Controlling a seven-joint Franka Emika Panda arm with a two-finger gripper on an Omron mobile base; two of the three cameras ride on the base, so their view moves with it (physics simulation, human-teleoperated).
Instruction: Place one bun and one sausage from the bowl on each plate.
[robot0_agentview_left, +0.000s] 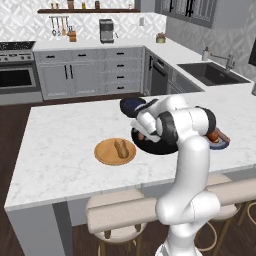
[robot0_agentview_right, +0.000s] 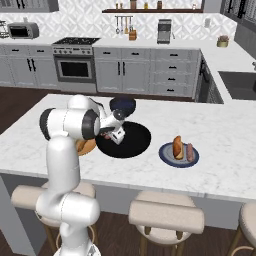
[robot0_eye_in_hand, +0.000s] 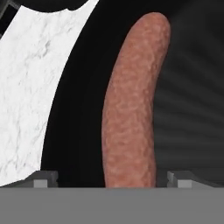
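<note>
My gripper (robot0_eye_in_hand: 113, 179) is open and low over the left part of the black bowl (robot0_agentview_right: 135, 145), its fingertips (robot0_eye_in_hand: 43, 178) standing on either side of a reddish-brown sausage (robot0_eye_in_hand: 131, 109) that lies in the bowl (robot0_eye_in_hand: 74, 109). Nothing is gripped. The tan wooden plate (robot0_agentview_left: 105, 155) carries one bun (robot0_agentview_left: 121, 148) and lies left of the bowl (robot0_agentview_left: 160, 149). To the bowl's right, the blue-grey plate (robot0_agentview_right: 167, 155) holds an orange-brown bun (robot0_agentview_right: 177, 146) and a pinkish sausage (robot0_agentview_right: 190, 151). In the left base view my arm covers most of the bowl and my gripper (robot0_agentview_left: 142, 132).
A smaller dark blue bowl (robot0_agentview_right: 123, 104) stands just behind the black bowl. All of this rests on a white marble island (robot0_agentview_left: 60, 145) with stools (robot0_agentview_right: 165, 215) along its near edge. A sink (robot0_agentview_left: 210, 72) is on the far right counter.
</note>
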